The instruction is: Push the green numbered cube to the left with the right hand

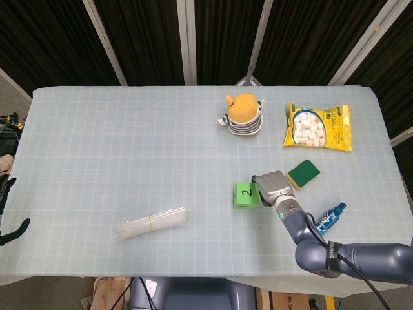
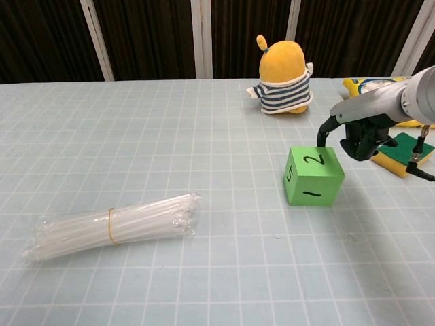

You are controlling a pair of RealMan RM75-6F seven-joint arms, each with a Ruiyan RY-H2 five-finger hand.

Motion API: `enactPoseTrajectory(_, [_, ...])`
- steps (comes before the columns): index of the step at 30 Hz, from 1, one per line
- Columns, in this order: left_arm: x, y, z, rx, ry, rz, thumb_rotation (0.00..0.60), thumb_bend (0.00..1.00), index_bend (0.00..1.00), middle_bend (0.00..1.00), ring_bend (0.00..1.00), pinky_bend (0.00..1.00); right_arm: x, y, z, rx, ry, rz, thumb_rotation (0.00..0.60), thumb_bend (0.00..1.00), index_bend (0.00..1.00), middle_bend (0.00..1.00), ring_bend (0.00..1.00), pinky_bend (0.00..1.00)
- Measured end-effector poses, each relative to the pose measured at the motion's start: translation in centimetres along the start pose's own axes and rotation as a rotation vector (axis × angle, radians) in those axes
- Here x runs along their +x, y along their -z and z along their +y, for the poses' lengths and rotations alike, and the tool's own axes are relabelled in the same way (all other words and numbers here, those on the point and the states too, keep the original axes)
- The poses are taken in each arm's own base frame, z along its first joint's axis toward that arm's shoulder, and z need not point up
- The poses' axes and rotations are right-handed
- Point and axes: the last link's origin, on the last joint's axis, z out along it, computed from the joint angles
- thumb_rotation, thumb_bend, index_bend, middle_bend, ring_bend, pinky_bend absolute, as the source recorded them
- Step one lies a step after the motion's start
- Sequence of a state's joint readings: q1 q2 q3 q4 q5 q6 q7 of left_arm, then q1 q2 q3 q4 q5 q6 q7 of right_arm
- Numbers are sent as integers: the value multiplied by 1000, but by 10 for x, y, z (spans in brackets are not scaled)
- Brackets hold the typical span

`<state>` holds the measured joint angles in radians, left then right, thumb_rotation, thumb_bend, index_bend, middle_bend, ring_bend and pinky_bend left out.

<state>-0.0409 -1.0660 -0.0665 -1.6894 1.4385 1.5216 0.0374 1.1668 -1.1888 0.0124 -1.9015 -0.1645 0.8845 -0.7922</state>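
The green numbered cube [image 1: 246,194] [image 2: 313,175] sits on the table right of centre, with a 2 on its top face. My right hand [image 1: 272,186] [image 2: 360,132] is just to its right, fingers curled in and holding nothing. One dark fingertip [image 2: 321,140] hangs at the cube's far right top edge; whether it touches I cannot tell. Dark fingers of my left hand [image 1: 13,229] show at the left edge of the head view, off the table, spread and holding nothing.
A green and yellow sponge [image 1: 303,173] [image 2: 408,152] lies right behind the right hand. A yellow plush toy [image 1: 243,114] [image 2: 283,69] and a yellow snack bag [image 1: 317,126] stand farther back. A bundle of clear straws [image 1: 153,222] [image 2: 112,225] lies front left. A blue object [image 1: 329,217] lies beside the right forearm.
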Motion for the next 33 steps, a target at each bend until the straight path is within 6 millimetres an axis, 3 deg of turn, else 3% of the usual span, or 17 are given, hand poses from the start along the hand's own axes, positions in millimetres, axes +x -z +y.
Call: enactPoseTrajectory(33, [0, 1, 1, 1, -1, 3, 600, 344, 46, 0, 0, 0, -9, 30, 14, 40, -2, -76, 600, 830, 268, 832, 875, 722])
